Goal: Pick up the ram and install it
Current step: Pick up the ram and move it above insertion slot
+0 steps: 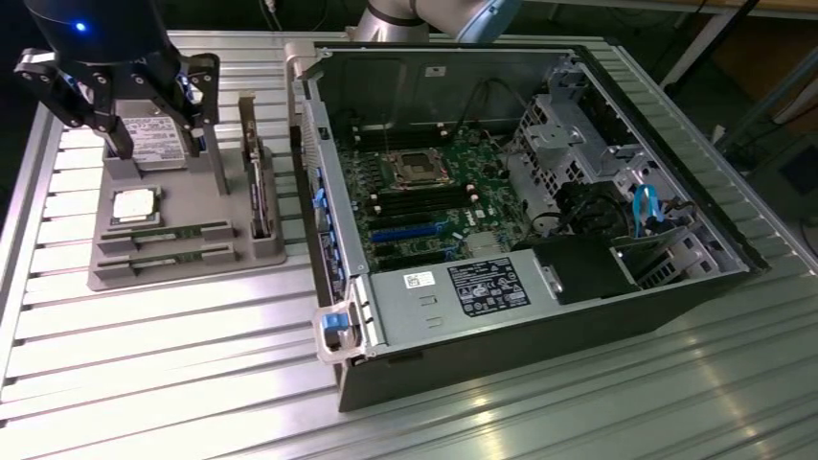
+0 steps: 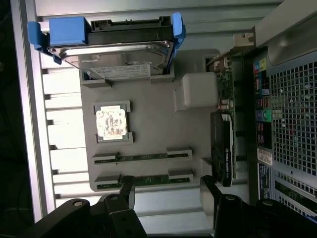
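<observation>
Two green ram sticks lie edge-up in slots of the grey fixture: one ram stick and a second ram stick parallel beside it. My gripper hangs open above the fixture with nothing between its fingers. In the wrist view the black fingers straddle the end of the fixture nearest the second stick, apart from it. The open computer case stands on the exterior view's right, its motherboard exposed.
On the fixture also sit a square silver processor, a silver hard drive in a blue carrier, and an upright graphics card. The ribbed metal table extends in front.
</observation>
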Tool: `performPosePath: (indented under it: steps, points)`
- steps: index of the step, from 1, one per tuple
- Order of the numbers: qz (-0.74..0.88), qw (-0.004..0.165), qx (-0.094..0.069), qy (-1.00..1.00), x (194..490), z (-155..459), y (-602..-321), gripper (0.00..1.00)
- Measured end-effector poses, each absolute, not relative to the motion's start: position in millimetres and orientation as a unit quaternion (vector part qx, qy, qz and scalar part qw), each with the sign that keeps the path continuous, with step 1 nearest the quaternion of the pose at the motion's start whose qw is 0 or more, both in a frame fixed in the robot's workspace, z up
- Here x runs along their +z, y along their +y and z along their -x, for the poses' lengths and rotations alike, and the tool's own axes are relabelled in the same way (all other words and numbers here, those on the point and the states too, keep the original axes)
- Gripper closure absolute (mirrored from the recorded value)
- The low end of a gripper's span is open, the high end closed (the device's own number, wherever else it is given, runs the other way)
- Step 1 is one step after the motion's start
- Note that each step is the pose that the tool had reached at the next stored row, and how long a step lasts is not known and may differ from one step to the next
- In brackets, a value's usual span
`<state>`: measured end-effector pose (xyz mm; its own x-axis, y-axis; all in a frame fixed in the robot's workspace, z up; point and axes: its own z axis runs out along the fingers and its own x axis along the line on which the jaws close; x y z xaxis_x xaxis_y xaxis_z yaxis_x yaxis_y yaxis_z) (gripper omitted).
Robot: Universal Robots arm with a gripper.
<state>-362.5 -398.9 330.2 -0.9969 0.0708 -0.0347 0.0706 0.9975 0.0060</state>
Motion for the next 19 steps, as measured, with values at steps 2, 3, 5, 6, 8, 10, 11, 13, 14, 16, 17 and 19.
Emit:
performPosePath:
  steps: [2,3,5,6,8,10,11,13,14,16,17,19]
  points:
    - [-0.031,0.017,0.002,0.999,329.4,362.5,-398.9,0.36]
    - [-0.030,0.017,0.002,0.999,329.3,362.5,-398.9,0.36]
    - [-0.029,0.017,0.002,0.999,329.1,362.5,-398.9,0.36]
    - [-0.027,0.017,0.002,0.999,328.9,362.5,-398.9,0.36]
    - [-0.020,0.017,0.002,1.000,328.5,362.5,-398.9,0.36]
    - [-0.006,0.017,0.002,1.000,328.0,362.5,-398.9,0.36]
    - [0.005,0.017,0.002,1.000,327.6,362.5,-398.8,0.36]
    - [0.027,0.017,0.002,0.999,326.6,362.5,-398.9,0.36]
    - [0.034,0.017,0.002,0.999,326.3,362.5,-398.9,0.36]
    - [0.047,0.017,0.001,0.999,325.8,362.5,-398.9,0.36]
    - [0.061,0.017,0.001,0.998,325.2,362.6,-398.9,0.36]
    - [0.081,0.017,0.001,0.997,324.7,362.6,-398.9,0.36]
